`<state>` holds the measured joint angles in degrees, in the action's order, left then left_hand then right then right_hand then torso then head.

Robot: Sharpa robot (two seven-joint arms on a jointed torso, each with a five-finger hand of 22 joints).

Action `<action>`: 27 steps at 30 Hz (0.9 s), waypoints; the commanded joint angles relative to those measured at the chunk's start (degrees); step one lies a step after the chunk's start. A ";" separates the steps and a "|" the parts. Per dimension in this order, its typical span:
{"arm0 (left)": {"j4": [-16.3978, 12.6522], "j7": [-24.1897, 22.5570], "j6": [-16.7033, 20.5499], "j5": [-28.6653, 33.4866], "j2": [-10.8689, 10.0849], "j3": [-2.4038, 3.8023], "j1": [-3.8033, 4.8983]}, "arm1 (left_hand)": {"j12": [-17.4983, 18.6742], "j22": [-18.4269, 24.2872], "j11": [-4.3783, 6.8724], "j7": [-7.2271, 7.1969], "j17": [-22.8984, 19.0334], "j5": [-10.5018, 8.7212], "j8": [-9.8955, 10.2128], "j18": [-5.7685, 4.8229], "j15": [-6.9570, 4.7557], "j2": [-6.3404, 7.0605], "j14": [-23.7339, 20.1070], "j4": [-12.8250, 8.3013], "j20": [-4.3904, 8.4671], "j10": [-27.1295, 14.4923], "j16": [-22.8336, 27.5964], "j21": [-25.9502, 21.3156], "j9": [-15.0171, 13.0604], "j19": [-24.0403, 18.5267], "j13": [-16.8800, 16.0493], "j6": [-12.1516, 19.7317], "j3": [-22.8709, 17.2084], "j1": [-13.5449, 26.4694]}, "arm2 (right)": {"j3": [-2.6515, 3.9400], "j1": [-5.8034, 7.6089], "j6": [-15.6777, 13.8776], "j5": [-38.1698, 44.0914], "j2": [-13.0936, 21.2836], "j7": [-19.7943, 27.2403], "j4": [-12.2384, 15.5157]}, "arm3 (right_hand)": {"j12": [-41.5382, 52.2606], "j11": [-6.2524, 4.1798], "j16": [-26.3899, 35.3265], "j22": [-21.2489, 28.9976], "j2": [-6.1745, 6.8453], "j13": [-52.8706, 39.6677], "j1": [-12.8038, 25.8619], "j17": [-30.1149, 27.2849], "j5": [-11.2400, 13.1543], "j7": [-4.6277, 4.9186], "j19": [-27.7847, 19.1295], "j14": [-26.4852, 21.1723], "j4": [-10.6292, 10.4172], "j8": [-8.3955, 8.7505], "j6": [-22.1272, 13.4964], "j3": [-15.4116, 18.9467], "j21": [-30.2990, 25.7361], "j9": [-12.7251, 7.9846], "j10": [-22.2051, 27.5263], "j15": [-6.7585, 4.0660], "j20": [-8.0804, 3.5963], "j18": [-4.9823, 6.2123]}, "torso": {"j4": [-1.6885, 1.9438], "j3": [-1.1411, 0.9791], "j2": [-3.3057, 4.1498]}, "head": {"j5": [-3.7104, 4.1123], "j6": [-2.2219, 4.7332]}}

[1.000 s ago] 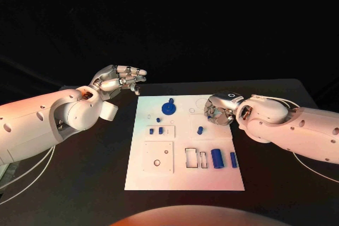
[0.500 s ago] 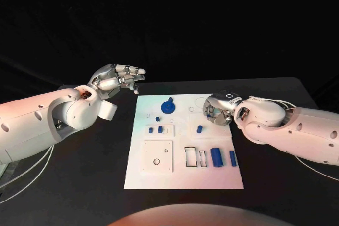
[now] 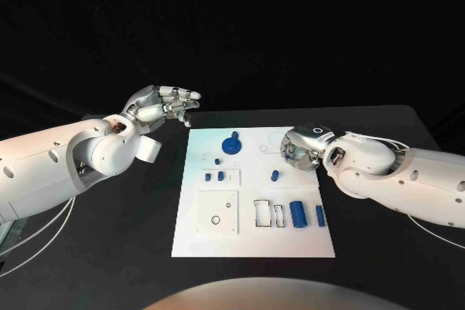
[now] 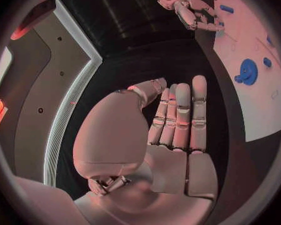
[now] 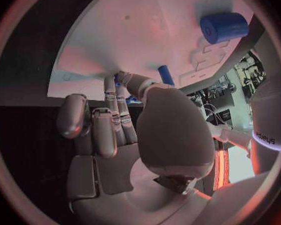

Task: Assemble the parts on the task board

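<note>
The task board (image 3: 254,236) lies mid-table with its blue parts spread out, most still loose: the gear (image 3: 232,146) at the far end, a small peg (image 3: 275,176) at centre, and a cylinder (image 3: 298,216) near-right. I've got the right hand (image 3: 300,152) at the board's right edge, fingers closed around a small blue part. The left hand (image 3: 162,105) waits off the far-left corner, fingers loosely curled, holding nothing.
</note>
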<state>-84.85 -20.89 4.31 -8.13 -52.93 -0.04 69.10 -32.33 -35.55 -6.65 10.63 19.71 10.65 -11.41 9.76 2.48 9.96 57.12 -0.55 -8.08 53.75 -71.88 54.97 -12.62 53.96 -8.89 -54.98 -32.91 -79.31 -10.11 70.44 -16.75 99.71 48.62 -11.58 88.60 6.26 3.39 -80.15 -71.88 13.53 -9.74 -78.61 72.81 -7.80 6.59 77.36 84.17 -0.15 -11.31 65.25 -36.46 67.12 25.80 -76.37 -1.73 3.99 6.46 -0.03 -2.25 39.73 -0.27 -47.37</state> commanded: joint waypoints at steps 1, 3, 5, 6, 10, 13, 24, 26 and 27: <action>0.01 -0.59 -0.61 -0.14 0.04 0.03 0.05 | -0.19 -0.09 -0.06 0.02 -0.05 0.37 0.20 0.81 0.00 0.11 0.19 0.01 0.35 -0.40 0.36 0.21 -0.07 -0.02 0.02 0.49 -0.27 -0.18 | 0.15 0.42 -1.92 -2.75 0.40 -0.03 -0.12 | -0.01 -1.17 -0.14 -0.01 -1.81 0.04 -1.08 -0.04 0.34 -0.01 0.24 3.01 2.61 -0.28 0.44 -3.13 0.20 0.12 -1.50 -0.37 -0.13 -0.76 | 0.02 0.02 -0.02 | -0.10 -0.08; 0.11 -0.48 -0.45 -0.72 0.07 0.03 0.05 | -0.28 -0.20 -0.11 0.09 0.00 0.22 0.31 0.79 0.04 0.32 0.42 -0.03 0.29 -0.57 0.22 0.37 -0.12 -0.05 0.05 0.61 -0.33 0.03 | 0.24 0.66 -2.71 -3.75 0.66 0.98 0.00 | -0.03 -1.17 -0.12 0.04 -1.81 0.02 -1.07 -0.09 0.41 -0.01 0.18 3.00 2.64 -0.28 0.44 -3.18 0.12 0.14 -1.50 -0.38 -0.13 -0.74 | -0.02 0.06 -0.04 | -0.26 0.07; 0.20 -0.43 -0.35 -0.97 0.11 0.03 0.05 | -0.38 -0.25 -0.14 0.09 0.04 0.11 0.33 0.78 0.07 0.43 0.59 0.03 0.24 -0.62 0.08 0.45 -0.18 -0.06 0.05 0.62 -0.28 0.27 | 0.33 0.83 -3.30 -4.25 0.84 1.74 0.12 | -0.07 -1.16 -0.09 0.14 -1.83 -0.03 -1.04 -0.19 0.55 0.00 0.06 2.97 2.69 -0.27 0.41 -3.29 -0.03 0.17 -1.47 -0.37 -0.13 -0.70 | -0.05 0.06 -0.01 | -0.36 0.12; 0.26 -0.40 -0.31 -1.08 0.15 0.03 0.05 | -0.38 -0.25 -0.14 0.09 0.04 0.11 0.33 0.78 0.07 0.43 0.59 0.03 0.24 -0.62 0.08 0.45 -0.18 -0.06 0.05 0.62 -0.28 0.27 | 0.38 0.96 -3.61 -4.52 0.94 2.19 0.20 | -0.10 -1.16 -0.17 0.04 -1.83 -0.07 -1.03 -0.07 0.68 -0.01 0.09 2.98 2.76 -0.27 0.40 -3.39 0.06 0.20 -1.47 -0.37 -0.13 -0.72 | -0.05 0.05 0.01 | -0.36 0.10; 0.41 -0.25 0.24 -1.92 0.35 0.03 0.05 | -0.44 -0.27 -0.14 0.09 0.06 0.09 0.35 0.79 0.09 0.42 0.64 0.04 0.22 -0.66 0.04 0.48 -0.21 -0.08 0.06 0.63 -0.32 0.32 | 0.55 1.64 -4.37 -6.73 1.37 4.17 0.34 | -0.10 -1.17 -0.21 -0.08 -1.82 -0.12 -1.01 -0.01 0.81 -0.02 0.14 2.99 2.82 -0.29 0.42 -3.46 0.19 0.24 -1.50 -0.37 -0.13 -0.75 | -0.01 0.06 0.07 | -0.36 0.23; 0.50 -0.19 0.34 -2.28 0.49 0.03 0.05 | -0.44 -0.27 -0.14 0.09 0.06 0.09 0.35 0.79 0.09 0.42 0.64 0.04 0.22 -0.66 0.04 0.48 -0.21 -0.08 0.06 0.63 -0.32 0.32 | 0.61 1.98 -4.64 -8.55 1.71 5.15 0.27 | -0.10 -1.18 -0.22 -0.07 -1.81 -0.15 -0.99 -0.03 0.89 -0.02 0.11 2.98 2.85 -0.31 0.44 -3.50 0.17 0.26 -1.53 -0.38 -0.13 -0.74 | -0.02 0.09 0.08 | -0.47 0.31; 0.66 -0.17 0.43 -2.55 0.68 0.04 0.06 | -0.48 -0.29 -0.14 0.09 0.06 0.09 0.36 0.80 0.09 0.41 0.65 0.02 0.22 -0.68 0.03 0.50 -0.23 -0.09 0.06 0.63 -0.36 0.32 | 0.93 3.00 -6.43 -12.90 3.19 8.14 4.69 | -0.12 -1.18 -0.26 -0.17 -1.81 -0.18 -1.00 0.03 0.94 -0.02 0.16 2.99 2.91 -0.31 0.43 -3.56 0.28 0.28 -1.52 -0.38 -0.14 -0.77 | -0.05 0.00 -0.02 | -0.87 0.26; 0.67 -0.17 0.40 -2.54 0.74 0.04 0.06 | -0.48 -0.29 -0.14 0.09 0.06 0.09 0.36 0.80 0.09 0.41 0.65 0.02 0.22 -0.68 0.03 0.50 -0.23 -0.09 0.06 0.63 -0.36 0.32 | 0.95 3.04 -6.31 -13.08 2.91 7.90 5.93 | -0.12 -1.18 -0.26 -0.17 -1.81 -0.18 -1.00 0.03 0.94 -0.02 0.16 2.99 2.91 -0.31 0.43 -3.56 0.28 0.28 -1.52 -0.38 -0.14 -0.77 | -0.06 0.00 -0.01 | -0.90 0.28; 0.67 -0.16 0.38 -2.53 0.78 0.04 0.06 | -0.48 -0.29 -0.14 0.09 0.06 0.09 0.36 0.80 0.09 0.41 0.65 0.02 0.22 -0.68 0.03 0.50 -0.23 -0.09 0.06 0.63 -0.36 0.32 | 0.95 3.04 -6.18 -13.11 2.69 7.65 6.56 | -0.13 -1.18 -0.25 -0.12 -1.82 -0.19 -1.00 0.00 0.95 -0.02 0.11 2.99 2.93 -0.31 0.43 -3.58 0.21 0.29 -1.52 -0.38 -0.14 -0.75 | -0.06 0.00 -0.01 | -1.00 0.26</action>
<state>-84.12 -20.71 4.73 -10.26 -52.33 -0.04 69.10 -32.58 -35.79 -6.86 10.84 19.72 10.65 -11.42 9.77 2.69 10.12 57.33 -0.55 -8.09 53.55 -71.88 55.19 -12.80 53.96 -8.87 -54.78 -32.91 -79.15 -9.19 73.47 -22.21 88.27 51.53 -5.22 94.57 5.78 3.39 -80.15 -72.00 11.97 -9.87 -79.70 72.74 -6.97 6.51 77.36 84.03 2.70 -11.47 65.53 -39.62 67.11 26.02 -76.37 -1.85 4.00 6.54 -0.05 -2.22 39.75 -1.16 -47.14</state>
